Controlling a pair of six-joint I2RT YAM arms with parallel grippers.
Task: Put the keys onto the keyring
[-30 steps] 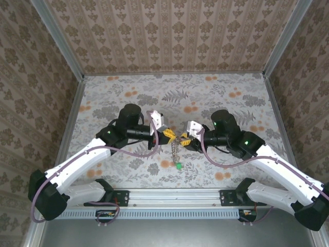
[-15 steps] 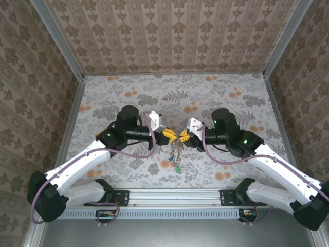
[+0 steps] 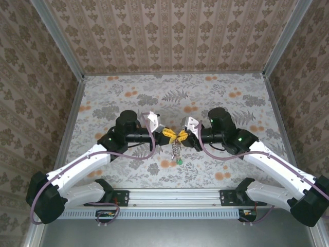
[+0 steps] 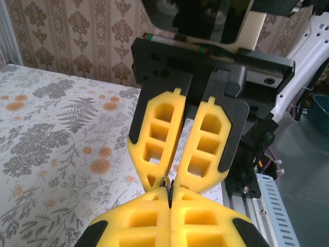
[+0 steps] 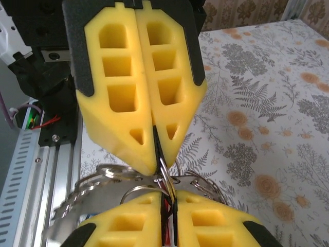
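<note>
Metal keyring, one, green key, one

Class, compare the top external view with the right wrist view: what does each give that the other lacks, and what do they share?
Top external: both arms whole, back to their bases, and a green-headed key dangling on a chain below the meeting fingertips. Right wrist: close detail of the metal keyring loops, with wire pinched at the tips of the left gripper. Both: the left gripper and right gripper tip to tip, the left one shut on the keyring.
</note>
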